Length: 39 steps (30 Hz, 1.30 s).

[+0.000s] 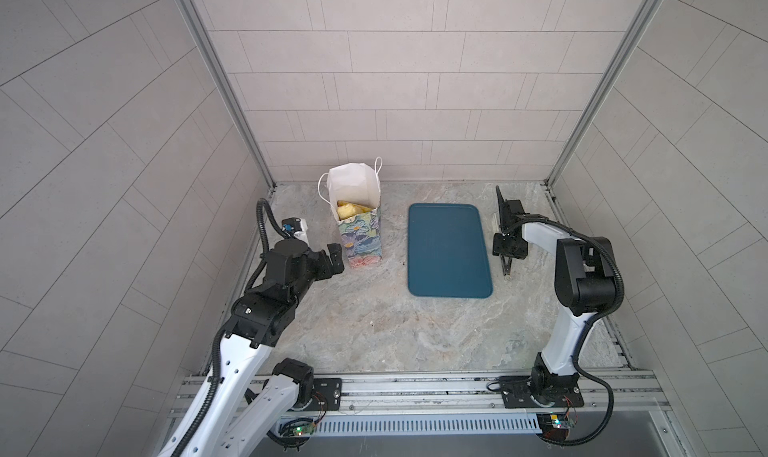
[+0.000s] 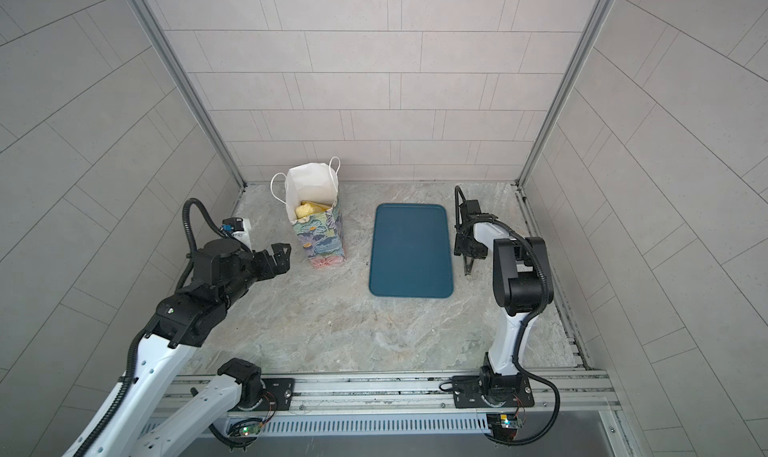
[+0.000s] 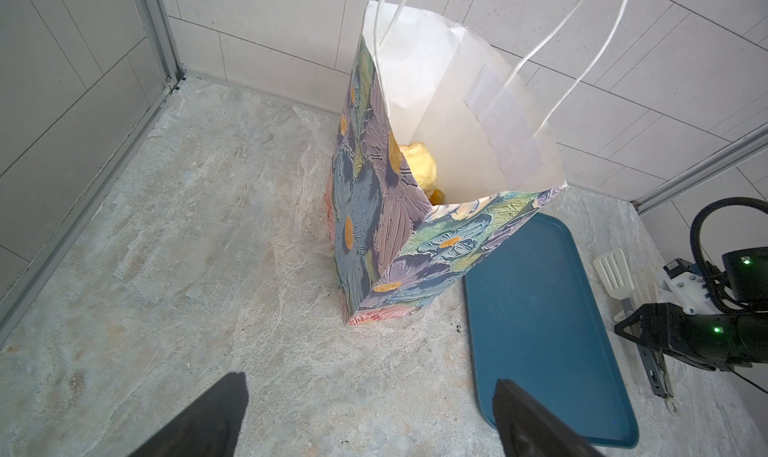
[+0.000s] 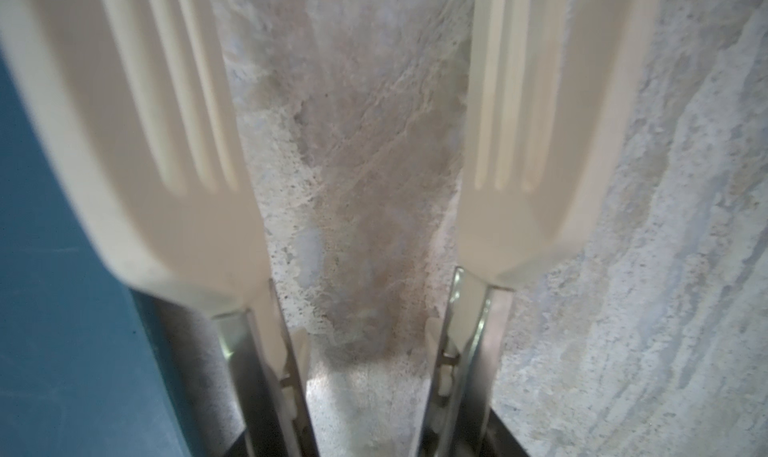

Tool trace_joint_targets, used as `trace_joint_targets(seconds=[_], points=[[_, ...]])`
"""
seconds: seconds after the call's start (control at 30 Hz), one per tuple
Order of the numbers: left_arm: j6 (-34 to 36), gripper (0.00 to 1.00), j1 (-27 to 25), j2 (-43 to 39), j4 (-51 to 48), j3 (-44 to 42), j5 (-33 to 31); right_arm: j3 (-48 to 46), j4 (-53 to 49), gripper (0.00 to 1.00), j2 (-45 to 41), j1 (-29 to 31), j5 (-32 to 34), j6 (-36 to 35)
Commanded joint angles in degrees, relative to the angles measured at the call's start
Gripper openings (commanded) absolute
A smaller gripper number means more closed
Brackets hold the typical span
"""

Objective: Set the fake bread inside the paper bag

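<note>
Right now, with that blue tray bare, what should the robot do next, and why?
Probably let the right gripper release the tongs onto the table. The tray is bare, the only fake bread in view sits inside the paper bag, and the tongs grip nothing, lying low beside the tray.

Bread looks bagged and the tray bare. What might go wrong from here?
The open left gripper sits close beside the tall, narrow paper bag; a careless retreat may tip it. The tongs, low by the tray in the right gripper, may scrape the table or tray edge.
</note>
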Motion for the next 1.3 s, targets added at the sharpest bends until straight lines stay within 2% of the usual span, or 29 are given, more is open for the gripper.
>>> trace_joint_targets(seconds=[0.0,0.27,0.7,1.27], points=[[-0.2,1.00,-0.3,-0.6,-0.6,-0.8,-0.7,0.9,-0.9,0.59,1.1,-0.5,-0.6,-0.3],[-0.2,1.00,-0.3,-0.3,-0.5,-0.9,-0.7,0.2,-0.4,0.64,-0.7,-0.5,-0.9,-0.8],[-0.2,1.00,-0.3,-0.2,-0.3,-1.1,-0.6,-0.7,-0.2,0.68,-2.9,-0.4,-0.7,-0.7],[0.5,1.00,-0.3,0.7,0.4,-0.4,-0.1,-6.2,3.7,0.76,-7.8,-0.3,0.3,-2.3]])
